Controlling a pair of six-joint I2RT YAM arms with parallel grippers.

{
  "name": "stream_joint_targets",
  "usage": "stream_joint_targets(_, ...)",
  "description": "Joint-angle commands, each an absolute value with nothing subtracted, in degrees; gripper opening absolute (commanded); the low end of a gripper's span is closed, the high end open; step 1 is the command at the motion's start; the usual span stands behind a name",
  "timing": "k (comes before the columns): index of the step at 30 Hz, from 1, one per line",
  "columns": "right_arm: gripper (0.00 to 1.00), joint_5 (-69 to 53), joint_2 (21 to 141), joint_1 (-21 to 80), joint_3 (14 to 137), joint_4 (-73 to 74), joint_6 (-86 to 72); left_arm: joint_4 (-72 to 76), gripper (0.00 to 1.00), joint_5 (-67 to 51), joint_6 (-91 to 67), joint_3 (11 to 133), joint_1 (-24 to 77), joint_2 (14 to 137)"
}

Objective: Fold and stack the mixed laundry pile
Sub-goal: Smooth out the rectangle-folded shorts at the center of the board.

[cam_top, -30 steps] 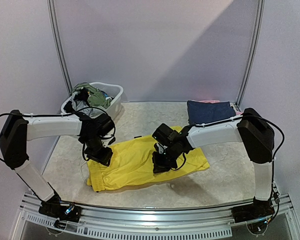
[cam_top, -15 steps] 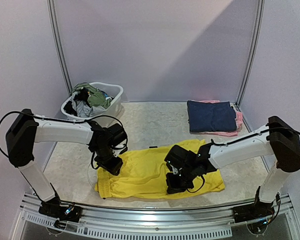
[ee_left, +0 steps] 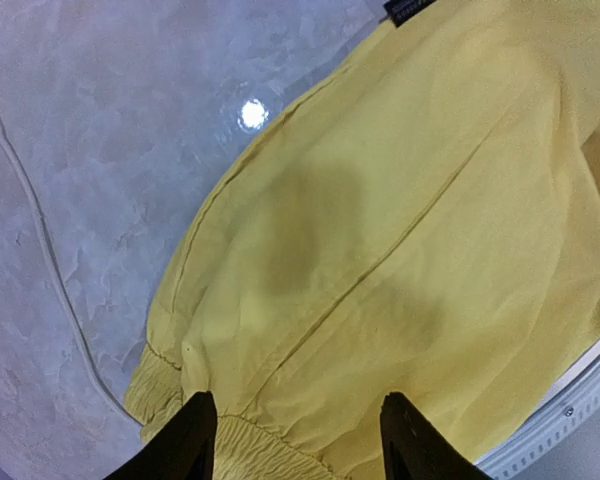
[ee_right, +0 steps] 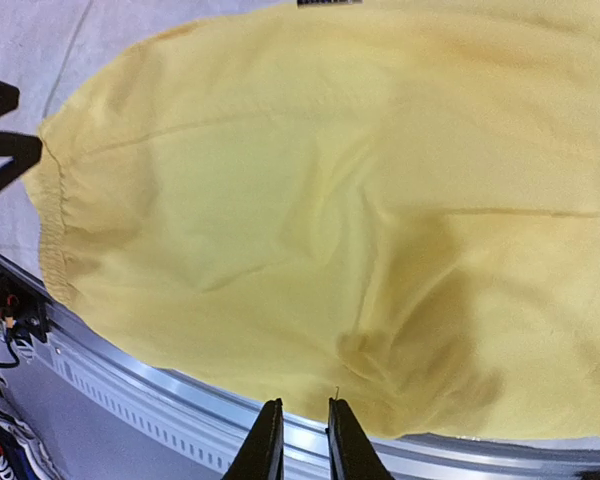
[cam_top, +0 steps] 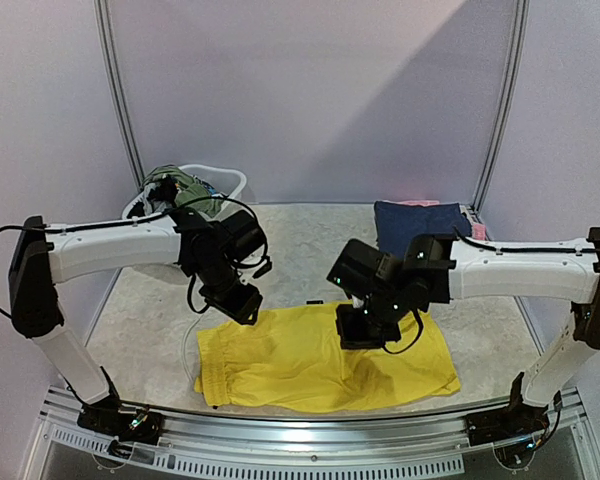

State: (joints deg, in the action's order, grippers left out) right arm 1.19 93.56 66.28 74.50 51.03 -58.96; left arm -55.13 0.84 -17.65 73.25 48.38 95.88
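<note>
The yellow shorts point(cam_top: 325, 360) lie spread flat at the table's point(cam_top: 300, 240) near edge. The left gripper point(cam_top: 242, 303) hangs over their waistband end, fingers wide and empty. The right gripper point(cam_top: 365, 328) hovers above the middle, fingers barely parted, gripping nothing. More clothes point(cam_top: 185, 190) sit in the white tub point(cam_top: 230, 178) behind.

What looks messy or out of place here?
The yellow garment lies spread out but slanted, with its near edge right at the front of the table. Its white drawstring trails loose beside it. Nothing looks torn or spilled.
</note>
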Motion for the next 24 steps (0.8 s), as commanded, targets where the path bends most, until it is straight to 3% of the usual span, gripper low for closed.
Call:
stream_joint_targets(1, 0.17, 4.4, 97.7, 62.3, 78.8, 55.4, -55.1, -60.6, 0.58, -0.9, -17.5, 76.6, 48.5, 93.6)
stream_joint_targets(11, 0.16, 3.8, 101.2, 52.9, 78.2, 55.2, -52.6, -57.5, 0.53, -10.4, -19.6, 67.4, 48.5, 89.0)
stream_joint_targets(24, 0.14, 0.7, 110.6, 44.6, 78.8, 51.7, -45.4, -51.0, 0.50, -6.5, -21.9, 56.9, 48.5, 91.1)
